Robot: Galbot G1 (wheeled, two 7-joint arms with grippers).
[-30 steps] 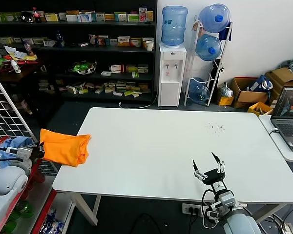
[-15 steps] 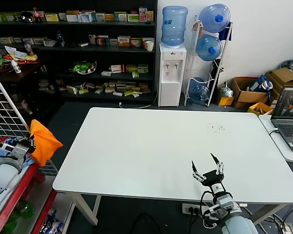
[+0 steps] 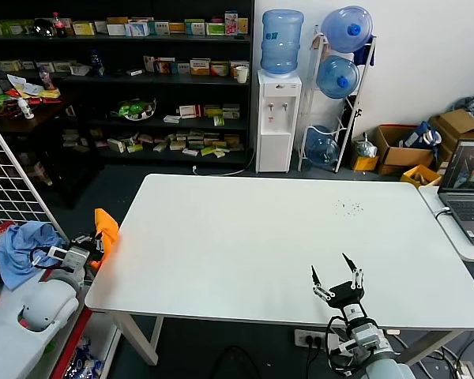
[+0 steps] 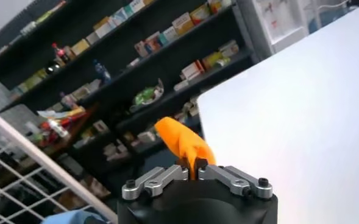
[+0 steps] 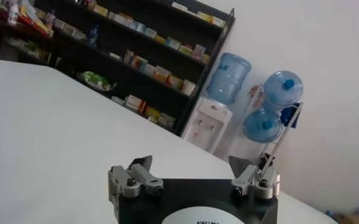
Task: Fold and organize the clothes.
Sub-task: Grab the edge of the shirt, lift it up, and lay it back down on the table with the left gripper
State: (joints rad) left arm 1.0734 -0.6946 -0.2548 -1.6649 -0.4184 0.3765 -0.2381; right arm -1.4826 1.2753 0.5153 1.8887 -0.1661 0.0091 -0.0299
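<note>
Head view shows the left gripper [image 3: 93, 246], mid-left, clenched on the mostly hidden bright orange fabric T-shirt [image 3: 105, 225]; right gripper [image 3: 337, 278] spread, lower right.

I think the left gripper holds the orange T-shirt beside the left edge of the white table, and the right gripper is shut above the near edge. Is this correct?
Not fully. The right gripper is open, not shut: the head view shows its fingers spread apart over the white table at the near edge. The rest holds: the left gripper is shut on the orange T-shirt beside the table's left edge.
</note>
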